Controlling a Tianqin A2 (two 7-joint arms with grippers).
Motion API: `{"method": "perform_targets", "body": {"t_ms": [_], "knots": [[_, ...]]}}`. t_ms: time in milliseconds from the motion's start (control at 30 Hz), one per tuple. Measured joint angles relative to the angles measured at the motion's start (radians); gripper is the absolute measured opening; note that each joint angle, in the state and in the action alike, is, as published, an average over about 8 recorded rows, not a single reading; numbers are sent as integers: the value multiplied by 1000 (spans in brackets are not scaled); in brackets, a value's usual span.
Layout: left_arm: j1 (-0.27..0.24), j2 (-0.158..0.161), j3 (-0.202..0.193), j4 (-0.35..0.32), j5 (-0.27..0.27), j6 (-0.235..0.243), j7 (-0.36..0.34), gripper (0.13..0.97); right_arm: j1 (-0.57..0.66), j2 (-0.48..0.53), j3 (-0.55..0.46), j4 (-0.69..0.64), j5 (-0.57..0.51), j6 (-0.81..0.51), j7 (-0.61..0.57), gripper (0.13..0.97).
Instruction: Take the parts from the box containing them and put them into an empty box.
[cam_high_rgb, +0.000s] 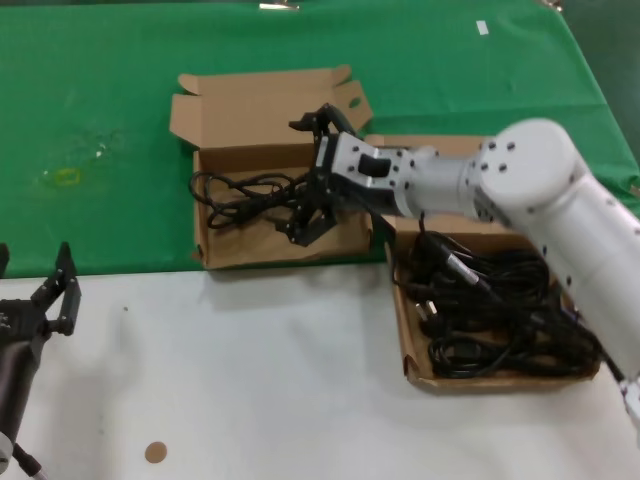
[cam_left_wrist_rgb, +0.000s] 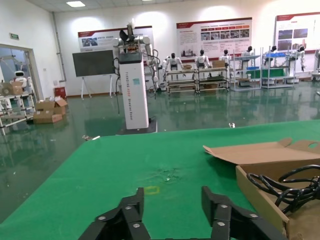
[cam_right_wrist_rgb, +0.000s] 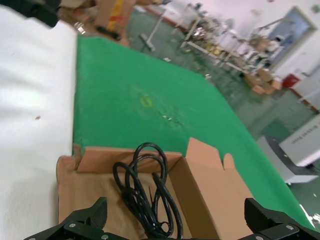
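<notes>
Green cloth covers the far part of the table (cam_high_rgb: 110, 120). Over the shallow brown cardboard carton with the ragged front rim (cam_high_rgb: 230, 252), the right hand (cam_high_rgb: 305, 180) hangs released, fingers spread. One coiled black power cable (cam_high_rgb: 240, 195) lies inside this carton. Right of it, the straight-rimmed brown carton (cam_high_rgb: 500, 380) holds many black cables (cam_high_rgb: 500, 310). Left of it, the left hand (cam_high_rgb: 55, 295) rests released.

Both shallow brown corrugated cardboard cartons (cam_high_rgb: 270, 105) (cam_high_rgb: 415, 372) looked matt, raw-edged paper. Black coiled cables (cam_high_rgb: 500, 310) had smooth, slightly glossy rubbery sheath. Green table cover (cam_high_rgb: 100, 120) looked like matt cloth; white tabletop (cam_high_rgb: 260, 380) smooth. Right arm's shell (cam_high_rgb: 560, 200): glossy white plastic.
</notes>
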Motion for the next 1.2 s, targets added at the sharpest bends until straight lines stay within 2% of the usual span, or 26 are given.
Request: {"method": "perform_targets", "body": {"t_ms": [200,233,500,533,800,933,1200], "knots": [[0,0,0,0,0,0,0,434,-106,12,48,89,44,73,24,964],[0,0,0,0,0,0,0,434,-123,14,56,104,51,85,28,965],[0,0,0,0,0,0,0,660,-263,30,121,222,110,182,60,966],[0,0,0,0,0,0,0,660,-280,31,128,236,117,193,64,966],[0,0,0,0,0,0,0,834,-421,47,193,355,176,290,96,966],[0,0,0,0,0,0,0,834,-490,55,225,414,205,339,112,966],[0,0,0,0,0,0,0,936,-631,71,290,534,264,435,144,966]]}}
